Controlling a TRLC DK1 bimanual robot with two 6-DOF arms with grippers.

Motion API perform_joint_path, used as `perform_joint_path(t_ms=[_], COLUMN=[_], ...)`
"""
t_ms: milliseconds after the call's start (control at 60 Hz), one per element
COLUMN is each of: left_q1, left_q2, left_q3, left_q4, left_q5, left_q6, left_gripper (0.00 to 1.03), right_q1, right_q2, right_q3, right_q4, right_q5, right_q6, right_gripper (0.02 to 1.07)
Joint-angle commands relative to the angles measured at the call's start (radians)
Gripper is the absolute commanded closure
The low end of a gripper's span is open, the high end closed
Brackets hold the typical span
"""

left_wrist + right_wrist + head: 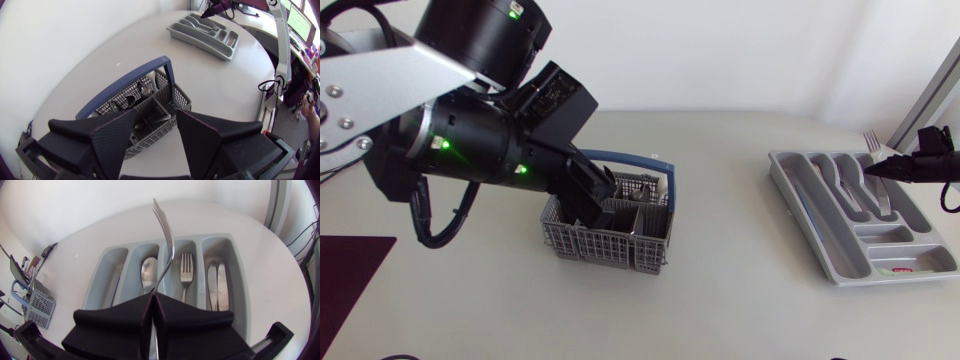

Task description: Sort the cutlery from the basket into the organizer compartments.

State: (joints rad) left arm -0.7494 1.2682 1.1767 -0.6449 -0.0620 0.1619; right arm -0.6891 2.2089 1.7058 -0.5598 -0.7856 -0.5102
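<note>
Pale table (740, 200) | left gripper (156, 119) spread apart above grey basket (588, 246) | right gripper (153, 302) clamped on fork (168, 245) over organizer (798, 172)

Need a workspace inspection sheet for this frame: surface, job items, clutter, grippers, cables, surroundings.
Surface: pale table.
Job's things: grey basket with a blue handle, cutlery inside; organizer holds a spoon, a stored fork and two knives.
Clutter: dark red flat thing at the table's left edge.
Grippers: left gripper open above the basket; right gripper shut on the held fork, over the organizer.
Cables: black cable looped under the left arm.
Surroundings: nothing seen reaching over the table.
</note>
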Motion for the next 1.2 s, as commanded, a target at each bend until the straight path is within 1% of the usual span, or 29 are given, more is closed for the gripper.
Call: perform_joint_path(t_ms=[0,250,583,867,933,967,1000,1050,1100,1183], left_q1=[-0.008,-0.011,-0.010,-0.004,-0.004,-0.004,-0.004,-0.004,-0.004,-0.002], left_q2=[-0.018,-0.027,-0.039,-0.052,-0.058,-0.058,-0.059,-0.063,-0.066,-0.069], left_q3=[-0.026,-0.035,-0.042,-0.051,-0.051,-0.051,-0.051,-0.052,-0.054,-0.057], left_q4=[0.011,0.014,0.016,0.016,0.016,0.016,0.016,0.016,0.016,0.016], left_q5=[-0.009,-0.009,-0.009,-0.009,-0.009,-0.009,-0.009,-0.009,-0.009,-0.009], left_q6=[0.008,0.008,0.011,0.016,0.016,0.016,0.016,0.018,0.018,0.018], left_gripper=[0.46,0.46,0.45,0.45,0.45,0.45,0.45,0.45,0.45,0.45], right_q1=[-0.006,0.007,0.028,0.030,0.030,0.030,0.030,0.030,0.031,0.030], right_q2=[0.063,0.158,0.196,0.261,0.276,0.282,0.288,0.293,0.296,0.295], right_q3=[0.061,0.158,0.173,0.244,0.255,0.259,0.264,0.265,0.265,0.262], right_q4=[-0.045,-0.146,-0.153,-0.187,-0.195,-0.198,-0.201,-0.201,-0.201,-0.200], right_q5=[-0.010,-0.040,-0.038,-0.026,-0.021,-0.015,-0.010,-0.004,0.002,0.011], right_q6=[-0.030,-0.073,-0.077,-0.062,-0.062,-0.062,-0.062,-0.062,-0.062,-0.062], right_gripper=[1.01,1.01,1.01,0.99,0.97,0.91,0.87,0.87,0.85,0.84])
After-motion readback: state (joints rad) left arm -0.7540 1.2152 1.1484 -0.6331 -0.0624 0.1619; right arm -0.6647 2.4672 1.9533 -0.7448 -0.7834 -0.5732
